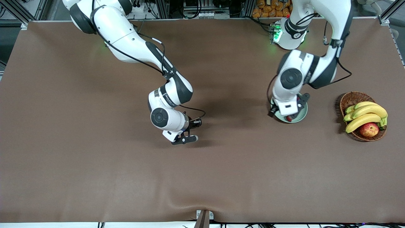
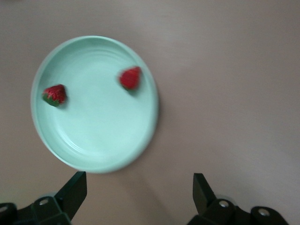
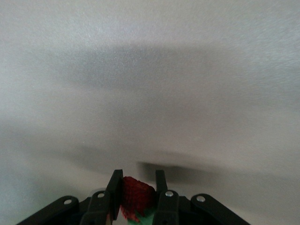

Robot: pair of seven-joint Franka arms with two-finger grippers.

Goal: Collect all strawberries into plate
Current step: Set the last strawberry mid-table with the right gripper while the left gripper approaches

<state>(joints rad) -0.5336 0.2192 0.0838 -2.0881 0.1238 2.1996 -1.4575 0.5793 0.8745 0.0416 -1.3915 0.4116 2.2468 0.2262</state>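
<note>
Two red strawberries (image 2: 130,78) lay in mint plate (image 2: 93,154), green caps visible. Left gripper (image 2: 140,192) hung above, released. Right gripper (image 3: 137,187) over table (image 1: 95,174), clenched on third strawberry (image 3: 137,193).

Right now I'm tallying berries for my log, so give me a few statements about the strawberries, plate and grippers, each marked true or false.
1. Two strawberries lie in the plate. True.
2. The left gripper is shut on a berry. False: it is open and empty above the plate.
3. The right gripper holds a third strawberry. True.
4. The plate sits inside the basket. False: it rests on the table beside the basket.
</note>
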